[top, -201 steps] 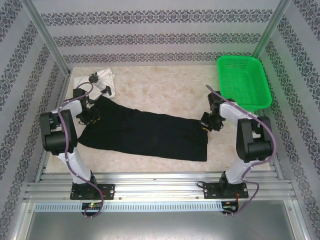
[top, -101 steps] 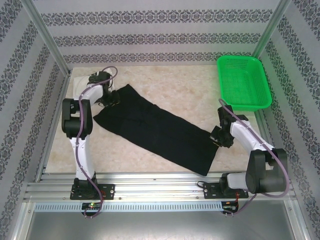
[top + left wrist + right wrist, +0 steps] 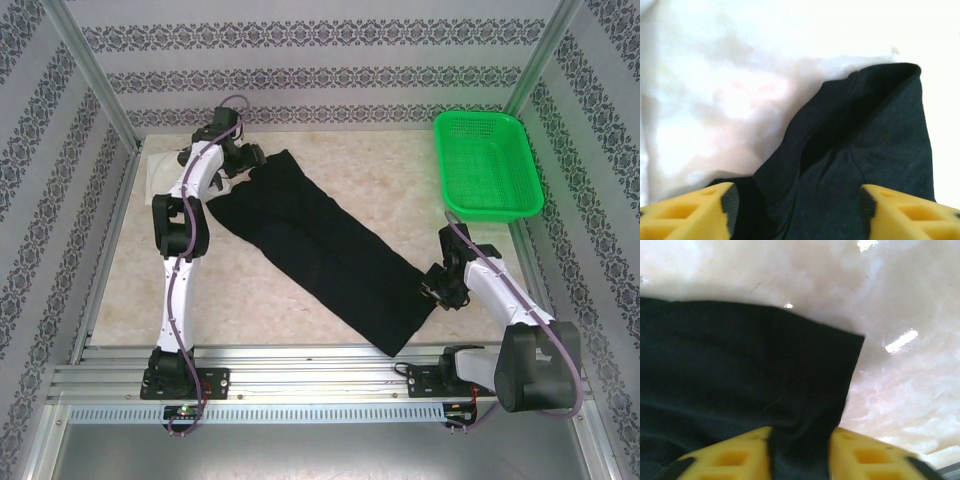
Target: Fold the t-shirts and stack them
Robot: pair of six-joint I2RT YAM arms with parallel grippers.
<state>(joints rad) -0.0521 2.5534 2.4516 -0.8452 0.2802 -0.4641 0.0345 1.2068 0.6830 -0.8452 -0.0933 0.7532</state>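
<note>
My left gripper [image 3: 797, 205] is released, fingers wide, with one end of the black t-shirt [image 3: 320, 245] slack between them and the white t-shirt [image 3: 710, 100] just beyond, to its left. My right gripper [image 3: 800, 442] has the opposite corner bunched between its fingers; I cannot tell if it grips. I'd lift both straight up, so the cloth lies flat on the table [image 3: 390, 170].
</note>
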